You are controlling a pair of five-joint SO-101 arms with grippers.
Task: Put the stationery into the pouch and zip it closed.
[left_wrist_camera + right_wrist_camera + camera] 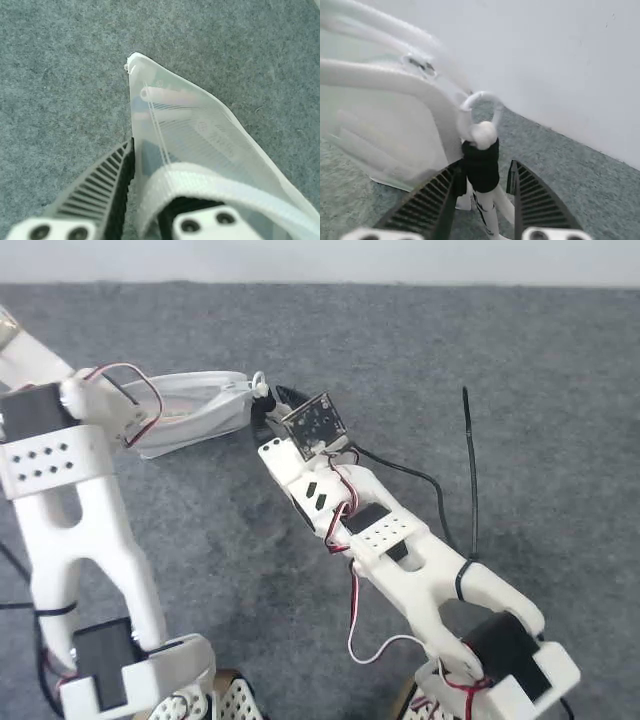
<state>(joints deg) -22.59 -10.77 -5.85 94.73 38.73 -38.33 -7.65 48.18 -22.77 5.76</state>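
my left gripper (150, 170) is clamped on one end of the clear pouch (200, 135), stationery (165, 95) inside. my right gripper (485, 167) has its fingers slightly apart around the black zip pull (480, 165). grey carpet (450, 360) lies beneath, with a white wall (320, 260) behind.

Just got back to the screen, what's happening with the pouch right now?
The left gripper is clamped on one end of the translucent pouch, with stationery showing inside. The right gripper is at the other end, its jaws either side of the black zipper pull, a gap left on one side. How far the zip is closed is hard to tell.
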